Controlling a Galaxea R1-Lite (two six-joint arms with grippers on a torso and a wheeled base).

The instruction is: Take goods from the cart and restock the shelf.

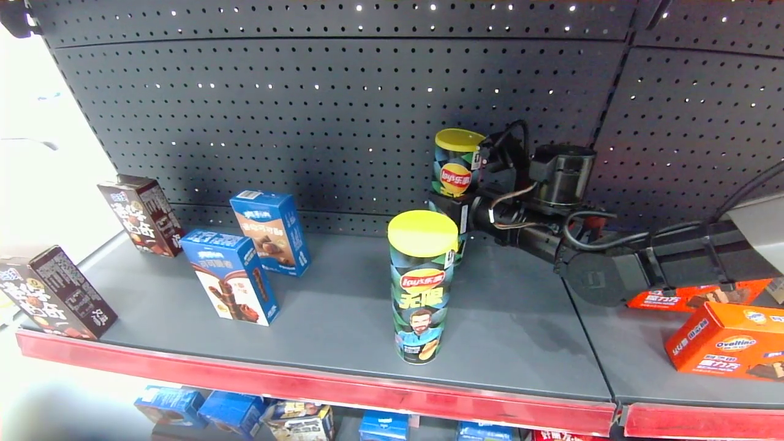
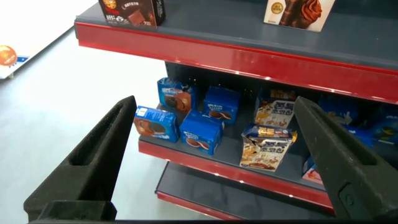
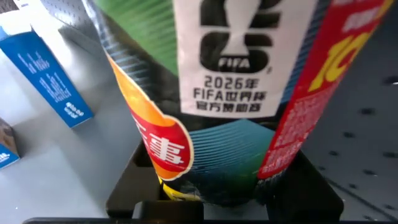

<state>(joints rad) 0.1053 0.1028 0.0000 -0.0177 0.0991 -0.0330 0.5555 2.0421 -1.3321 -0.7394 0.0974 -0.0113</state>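
Note:
A tall chip can [image 1: 456, 164] with a yellow lid stands upright near the pegboard at the back of the grey shelf [image 1: 343, 306]. My right gripper [image 1: 458, 211] is shut on its middle, reaching in from the right. In the right wrist view the held can [image 3: 230, 93] rises between the black fingers [image 3: 127, 190]. Whether its base touches the shelf is hidden. A second, identical chip can [image 1: 422, 288] stands free just in front of it, toward the shelf's front edge. My left gripper [image 2: 214, 168] hangs open with nothing in it, below the shelf's red front edge [image 2: 249, 53].
Two blue boxes [image 1: 236, 278] and two dark brown boxes [image 1: 144, 214] stand on the shelf's left half. Orange boxes [image 1: 726, 346] lie at the right. Bare shelf lies between the blue boxes and the cans. Blue boxes and packets [image 2: 205, 124] fill the lower shelf.

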